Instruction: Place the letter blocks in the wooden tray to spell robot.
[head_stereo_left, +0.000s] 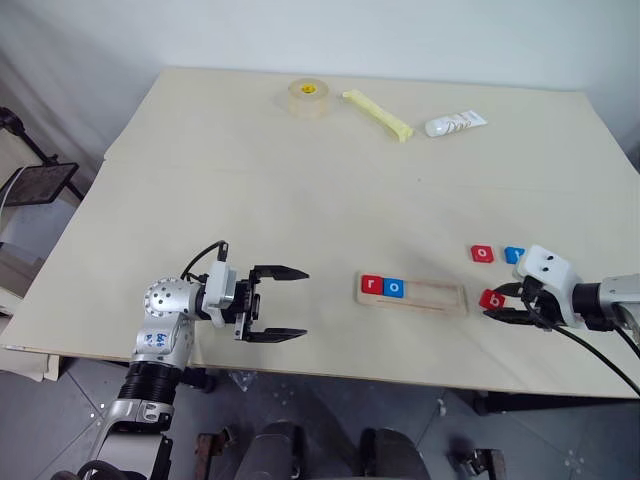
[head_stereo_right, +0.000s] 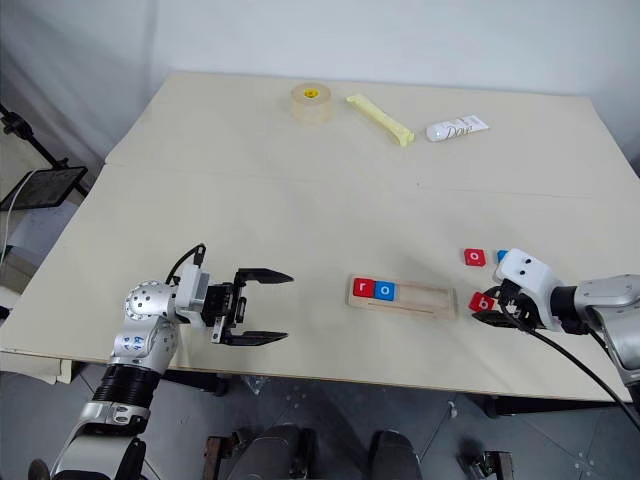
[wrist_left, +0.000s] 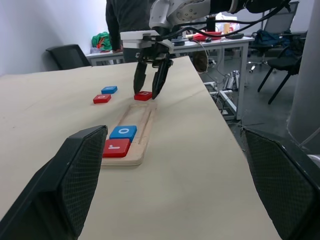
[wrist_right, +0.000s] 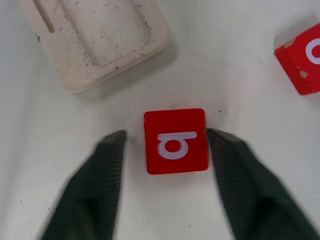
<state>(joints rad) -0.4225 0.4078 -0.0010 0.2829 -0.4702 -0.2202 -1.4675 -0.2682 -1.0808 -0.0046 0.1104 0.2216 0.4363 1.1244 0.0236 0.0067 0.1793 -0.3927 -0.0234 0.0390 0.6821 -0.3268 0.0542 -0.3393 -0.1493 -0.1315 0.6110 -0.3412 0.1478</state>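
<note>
The wooden tray (head_stereo_left: 432, 297) lies near the table's front edge, with a red r block (head_stereo_left: 372, 285) and a blue o block (head_stereo_left: 394, 288) side by side at its left end. Just right of the tray a red b block (wrist_right: 175, 140) lies flat on the table. My right gripper (head_stereo_left: 497, 303) points down over it, open, one finger on each side; one finger touches the block and the other stands a little apart. Behind it lie a red o block (head_stereo_left: 482, 253) and a blue block (head_stereo_left: 513, 255), the latter partly hidden by the gripper. My left gripper (head_stereo_left: 304, 303) hovers open and empty left of the tray.
At the far side of the table sit a tape roll (head_stereo_left: 309, 98), a yellow strip (head_stereo_left: 378, 114) and a white tube (head_stereo_left: 455, 124). A person (wrist_left: 125, 20) stands beyond the table, near desks and office chairs.
</note>
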